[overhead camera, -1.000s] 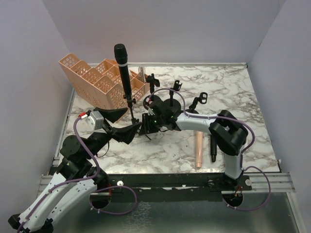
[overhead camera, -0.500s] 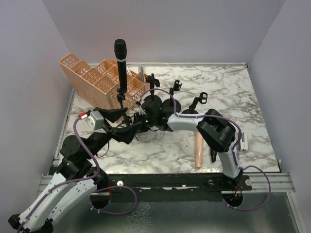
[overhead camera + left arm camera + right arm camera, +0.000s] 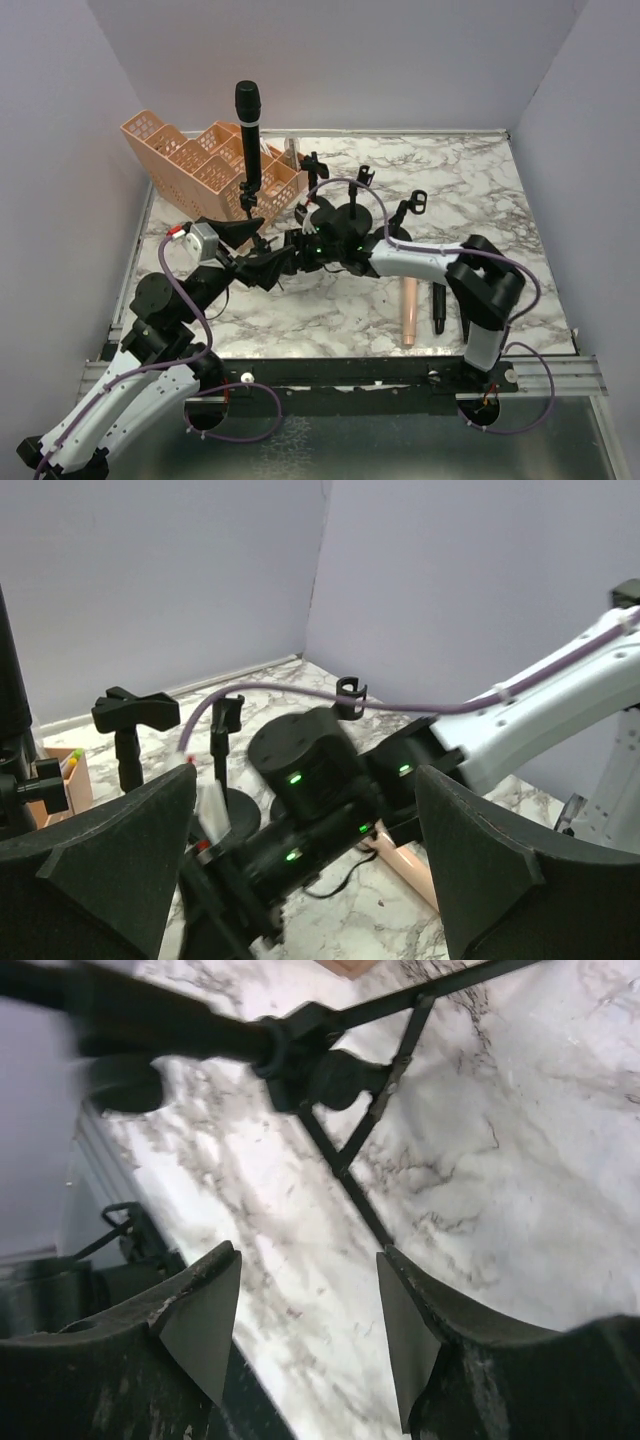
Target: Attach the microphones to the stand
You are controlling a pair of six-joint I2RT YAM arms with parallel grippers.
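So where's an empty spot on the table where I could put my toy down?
The biggest bare marble is the far right corner of the table, beyond the small clip stands. Another free patch runs along the near edge, left of the pink microphone. The middle-left is crowded: the left gripper, right gripper, tripod stand and basket bunch together.

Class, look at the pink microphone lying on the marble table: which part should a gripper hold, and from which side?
Likely grip the pink microphone mid-barrel, coming straight down from above, fingers closing across its width. It lies flat with its length running near to far, so its sides are exposed; the black microphone lying close alongside leaves little room for one finger.
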